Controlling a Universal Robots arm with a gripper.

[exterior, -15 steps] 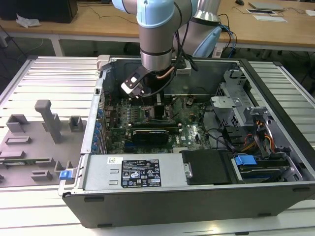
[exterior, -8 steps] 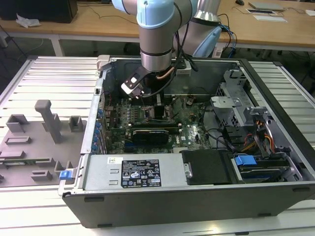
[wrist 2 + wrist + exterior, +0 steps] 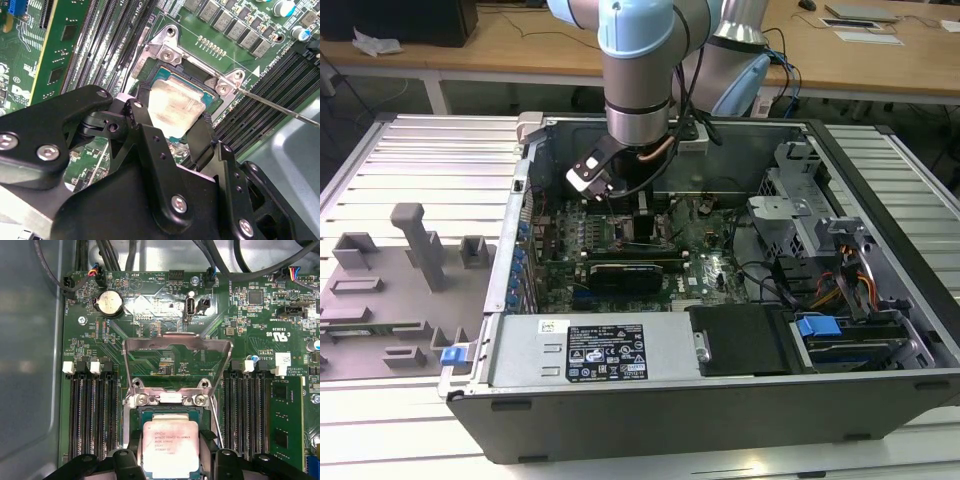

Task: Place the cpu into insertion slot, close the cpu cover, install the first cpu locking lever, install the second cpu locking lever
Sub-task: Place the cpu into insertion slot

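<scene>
While cover stands open, pincer seemingly grips cpu.

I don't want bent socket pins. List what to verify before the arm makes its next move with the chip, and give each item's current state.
1. cpu cover swung up, clear of the insertion slot: ok.
2. cpu lined up over the slot, inside its frame in both wrist views: ok.
3. gripper holding the cpu by two opposite edges: ok, with one finger on each side.
4. cpu lying flat and fully down in the slot: cannot tell.
5. locking lever unlatched and off to the side of the slot: ok for this thin wire lever; a second lever: cannot tell.
6. Corner marks of cpu and slot matched: cannot tell.
</scene>
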